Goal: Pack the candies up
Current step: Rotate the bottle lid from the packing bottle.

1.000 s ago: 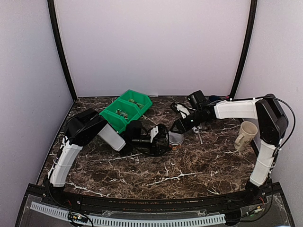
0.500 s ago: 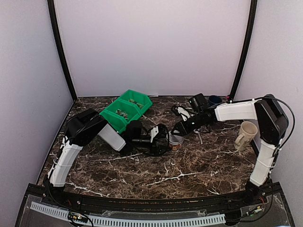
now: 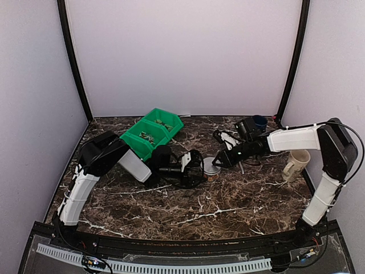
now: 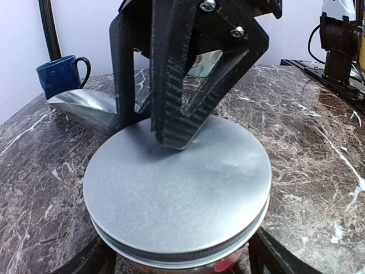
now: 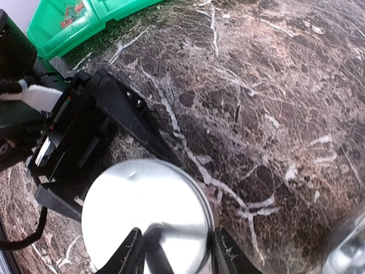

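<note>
Capping now. Holding jar (image 3: 212,174) wide in left hand (image 3: 198,170) from 9 o'clock at bench (image 3: 228,211) centre, candies (image 4: 227,266) inside, red barely showing. Right hand (image 5: 178,258) half-closed over lid (image 4: 177,188) from 2 o'clock; grip unclear. Next: seat squarely, twist tight.

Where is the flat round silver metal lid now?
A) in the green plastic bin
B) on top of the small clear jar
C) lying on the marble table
B: the flat round silver metal lid caps the small clear jar, with the right gripper directly above it.
</note>
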Robot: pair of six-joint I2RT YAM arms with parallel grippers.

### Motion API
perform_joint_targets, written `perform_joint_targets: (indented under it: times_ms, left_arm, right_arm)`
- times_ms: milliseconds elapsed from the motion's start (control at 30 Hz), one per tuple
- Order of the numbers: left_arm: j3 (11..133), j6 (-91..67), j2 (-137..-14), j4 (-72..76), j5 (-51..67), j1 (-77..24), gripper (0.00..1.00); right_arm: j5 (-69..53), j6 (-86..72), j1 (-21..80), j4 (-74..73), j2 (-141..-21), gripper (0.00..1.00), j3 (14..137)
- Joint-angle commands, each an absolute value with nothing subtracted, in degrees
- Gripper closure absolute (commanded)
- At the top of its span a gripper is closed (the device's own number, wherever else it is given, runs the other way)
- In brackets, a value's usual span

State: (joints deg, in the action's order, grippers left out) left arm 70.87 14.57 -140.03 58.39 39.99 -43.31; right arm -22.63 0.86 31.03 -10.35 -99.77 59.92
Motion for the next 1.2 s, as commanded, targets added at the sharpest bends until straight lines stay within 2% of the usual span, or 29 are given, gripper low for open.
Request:
perform_joint_targets:
  times_ms: [0,300,500,633,833,967,1167]
  left_arm:
    - [67.2,25.2,-149.6,40.4,32.2,-43.5,0.19]
    - [67.3,25.1,-149.6,40.2,32.3,-43.6,0.19]
    - [67.3,25.1,-149.6,40.2,32.5,-43.5,0.19]
    - [67.3,25.0,-149.5,40.2,32.5,-43.5,0.2]
    - [67.2,25.1,-149.5,40.2,32.4,-43.5,0.2]
    - [67.2,25.1,-149.5,40.3,32.3,-43.5,0.2]
    - [67.2,25.1,-149.6,40.3,32.3,-43.5,0.2]
  right_arm:
    - [-24.1,-0.3,31.4,-11.7,-96.6,0.61,56.4]
    - [-24.5,-0.4,31.8,-14.4,-91.8,0.63,53.1]
    - [-20.0,-0.1,31.5,-14.6,-89.3,0.56,56.0]
    - [-19.6,0.7,31.3,-13.9,-93.4,0.51,61.1]
    - [-21.5,1.8,31.3,-13.2,-102.6,0.51,70.6]
    - [-23.6,1.2,31.1,-12.0,-106.9,0.52,73.4]
    - [-26.1,1.1,31.1,-12.4,-109.0,0.6,74.0]
